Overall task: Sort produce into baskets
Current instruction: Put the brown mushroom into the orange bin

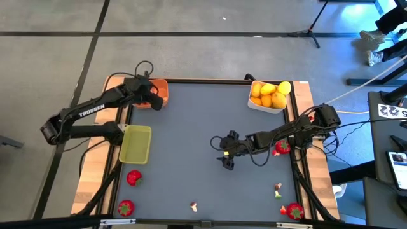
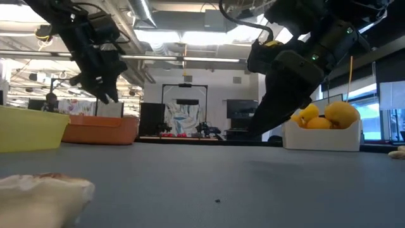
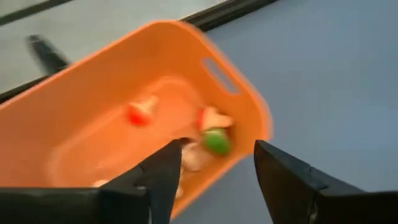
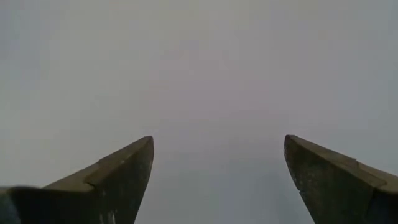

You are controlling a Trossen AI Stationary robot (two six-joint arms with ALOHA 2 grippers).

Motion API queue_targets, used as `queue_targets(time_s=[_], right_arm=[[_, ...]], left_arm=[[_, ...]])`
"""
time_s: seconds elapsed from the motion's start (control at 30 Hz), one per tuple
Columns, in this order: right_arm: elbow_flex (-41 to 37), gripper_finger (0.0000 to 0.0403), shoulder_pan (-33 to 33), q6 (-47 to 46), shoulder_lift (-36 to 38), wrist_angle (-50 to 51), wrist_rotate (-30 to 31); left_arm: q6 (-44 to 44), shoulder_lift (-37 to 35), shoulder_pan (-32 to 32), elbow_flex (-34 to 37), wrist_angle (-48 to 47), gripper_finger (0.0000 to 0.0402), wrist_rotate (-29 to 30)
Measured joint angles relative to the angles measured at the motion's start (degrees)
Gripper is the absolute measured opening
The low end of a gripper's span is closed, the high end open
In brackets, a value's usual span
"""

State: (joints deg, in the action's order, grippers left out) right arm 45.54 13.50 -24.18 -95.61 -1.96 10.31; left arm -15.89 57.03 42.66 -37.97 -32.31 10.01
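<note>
Fingers of the left gripper (image 3: pixel 214 177) standing apart over the shallow orange plastic basket (image 1: pixel 159 93) at the table's far left corner, holding nothing; small pale-and-red toy bits (image 3: pixel 211 127) lying inside that bin, one with a green tip. Hovering low over the bare middle of the grey table (image 1: pixel 191 146), the right gripper (image 1: pixel 227 159) spread wide, empty, nothing but tabletop between its fingers in the wrist view. Sitting at the far right corner, the white rectangular basket (image 1: pixel 266 105) heaped with round yellow and orange citrus fruits (image 1: pixel 270 94). Lying near the left edge, the translucent yellow-green rectangular basket (image 1: pixel 136 144), long axis running near-to-far. Resting loose along the near edge and right side, red strawberry-like pieces with green tops (image 1: pixel 133 177) and tiny pale bits (image 1: pixel 193 205).
</note>
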Motion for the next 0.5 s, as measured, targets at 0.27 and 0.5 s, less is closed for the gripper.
queue_targets(time_s=[0.27,0.5], right_arm=[[1.07,0.0357,0.45,2.09,0.00,-1.51,-2.41],[1.95,0.0357,2.37,1.66,0.00,-1.36,-2.56]], left_arm=[[2.83,-2.94,-10.01,-0.12,1.58,0.0205,-13.53],[-3.40,-1.81,-27.86,0.35,11.95,0.0205,-21.42]])
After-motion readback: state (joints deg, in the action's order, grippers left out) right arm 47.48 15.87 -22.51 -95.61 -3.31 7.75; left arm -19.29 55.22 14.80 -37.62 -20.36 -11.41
